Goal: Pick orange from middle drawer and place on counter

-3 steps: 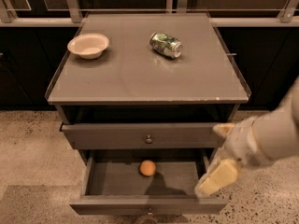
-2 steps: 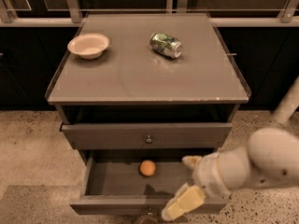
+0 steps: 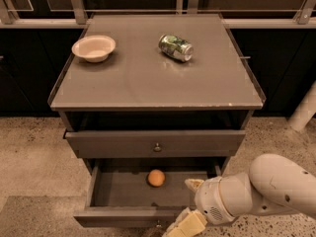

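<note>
The orange (image 3: 156, 177) lies on the floor of the middle drawer (image 3: 123, 215), which is pulled out, near its back and about the middle. My gripper (image 3: 188, 206) is at the drawer's front right, just right of and nearer than the orange, apart from it. It is open and empty, with one cream finger (image 3: 193, 183) over the drawer and the other (image 3: 183, 226) at the front wall. The counter (image 3: 148, 80) is above.
On the counter stand a cream bowl (image 3: 94, 47) at the back left and a green-and-silver can (image 3: 176, 47) lying on its side at the back right. The upper knobbed drawer (image 3: 156, 143) is shut. Speckled floor lies on both sides of the cabinet.
My arm has swung down and to the left. The gripper went from the drawer's right end to its front right, closer to the orange. The orange has not moved.
</note>
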